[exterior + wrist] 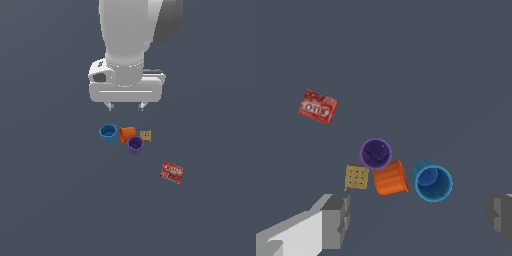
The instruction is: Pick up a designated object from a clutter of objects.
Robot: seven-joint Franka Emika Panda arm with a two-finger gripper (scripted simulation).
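So it's just a flat dark grey-blue floor (50, 200) everywhere — no walls or anything else around.

The purple cup (135, 145) sits upright with its mouth open to the top, right in the little cluster: it's touching the orange cup (127, 133), which is tipped on its side, and the tan square cracker (145, 135) is just beside both. The blue cup (108, 133) stands upright on the far side of the orange one, toward the exterior view's left. The red printed box (172, 171) lies well apart, off to the exterior view's right.

The gripper (126, 106) hangs above the cluster, not touching anything — the purple cup is below it and a bit nearer the camera. Its fingers (336, 220) are spread wide, nothing between them.
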